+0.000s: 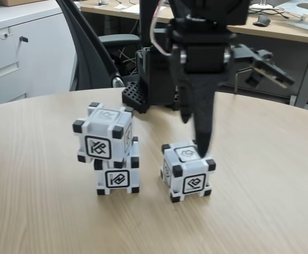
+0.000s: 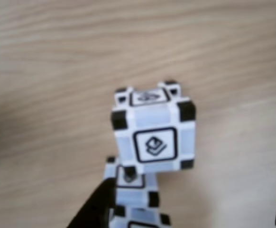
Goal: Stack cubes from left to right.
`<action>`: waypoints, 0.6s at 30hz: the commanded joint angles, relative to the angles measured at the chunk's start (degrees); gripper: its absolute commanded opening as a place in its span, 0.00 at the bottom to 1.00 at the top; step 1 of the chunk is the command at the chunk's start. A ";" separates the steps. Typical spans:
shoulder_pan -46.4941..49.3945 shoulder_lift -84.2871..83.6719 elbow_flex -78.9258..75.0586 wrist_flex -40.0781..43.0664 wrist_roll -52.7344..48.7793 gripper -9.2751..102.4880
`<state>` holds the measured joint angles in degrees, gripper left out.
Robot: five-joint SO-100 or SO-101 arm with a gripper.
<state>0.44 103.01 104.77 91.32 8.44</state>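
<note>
Item: my gripper (image 1: pixel 199 135), poised directly above the single cube (image 1: pixel 188 171) that sits on the round wooden table (image 1: pixel 260 190); one dark fingertip (image 1: pixel 203 144) touches or nearly touches its top face. My jaws are apart. Item: two-cube stack (image 1: pixel 109 153), to the left in the fixed view, close beside the single cube, upper cube twisted and overhanging. Hazard, by my judgement: brushing that skewed stack while lifting across. Background: office chair (image 1: pixel 98 47), desk.

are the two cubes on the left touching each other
Touching: the fixed view shows the top cube resting directly on the lower cube, tilted and offset to the left, with no gap between them.
</note>
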 commanded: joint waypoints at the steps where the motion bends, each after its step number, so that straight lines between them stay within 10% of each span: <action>1: 0.09 1.23 -2.02 0.18 0.00 0.42; 18: 1.05 -10.63 1.93 -0.53 -0.44 0.44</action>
<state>0.97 92.37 106.88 91.23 8.09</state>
